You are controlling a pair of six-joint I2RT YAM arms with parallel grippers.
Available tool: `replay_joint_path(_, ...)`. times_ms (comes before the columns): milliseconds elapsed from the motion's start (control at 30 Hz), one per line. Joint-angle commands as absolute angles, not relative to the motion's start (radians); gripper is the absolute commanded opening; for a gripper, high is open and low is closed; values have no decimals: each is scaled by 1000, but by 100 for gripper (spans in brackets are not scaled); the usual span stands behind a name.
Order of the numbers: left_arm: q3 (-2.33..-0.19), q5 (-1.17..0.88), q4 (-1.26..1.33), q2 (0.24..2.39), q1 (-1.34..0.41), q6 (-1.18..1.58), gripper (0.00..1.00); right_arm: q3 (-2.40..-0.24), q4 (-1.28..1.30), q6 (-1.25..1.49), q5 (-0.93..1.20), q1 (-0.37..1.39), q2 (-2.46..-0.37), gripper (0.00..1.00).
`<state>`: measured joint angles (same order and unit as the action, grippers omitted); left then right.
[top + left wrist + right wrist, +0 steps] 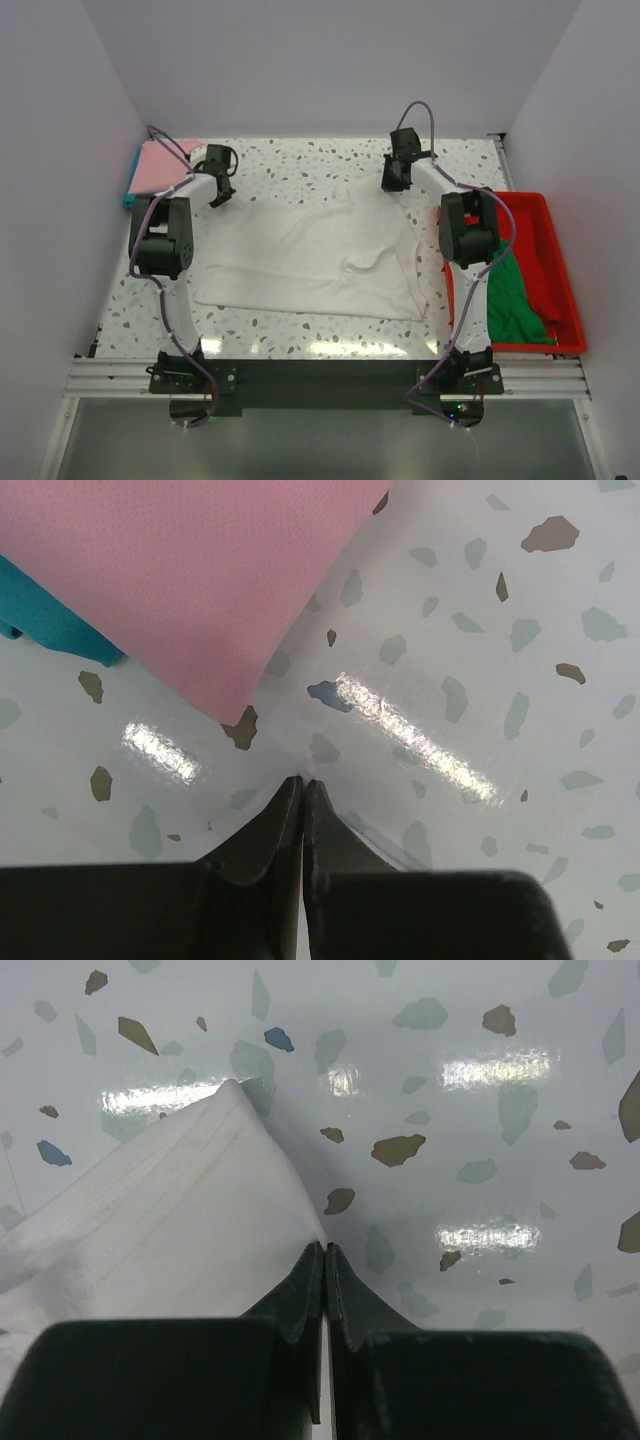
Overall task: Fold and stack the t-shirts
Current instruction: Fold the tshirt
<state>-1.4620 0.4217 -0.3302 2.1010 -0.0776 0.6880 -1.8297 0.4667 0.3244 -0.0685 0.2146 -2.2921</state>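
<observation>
A white t-shirt lies spread flat in the middle of the table. My left gripper is at its far left corner. Its jaws are shut, with only a thin pale strip of cloth showing beside them. My right gripper is at the shirt's far right corner. Its jaws are shut on the edge of the white cloth, which rises to the tips. A folded pink t-shirt lies on a teal t-shirt at the back left. A green t-shirt lies crumpled in the tray.
A red plastic tray stands at the table's right edge beside the right arm. White walls close in the left, back and right sides. The arm bases sit on a black rail at the near edge.
</observation>
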Motion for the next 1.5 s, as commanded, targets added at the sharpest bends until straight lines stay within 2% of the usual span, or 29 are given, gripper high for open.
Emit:
replay_joint_path(0, -1516, 407, -307, 2088, -60, 684, 0, -1885, 453, 345, -45, 190, -2255, 0)
replay_joint_path(333, -1545, 345, -244, 2083, -37, 658, 0, -1939, 410, 361, 46, 167, -2244, 0)
replay_joint_path(533, -1548, 308, -215, 2074, -21, 649, 0, -1899, 390, 361, 61, 167, -2186, 0)
replay_joint_path(933, -1410, 278, -195, 1948, -8, 676, 0, -1597, 318, 385, 55, 167, -1941, 0)
replay_joint_path(1467, -1100, 252, -183, 1717, 37, 741, 0, -1194, 253, 436, 64, 182, -1634, 0)
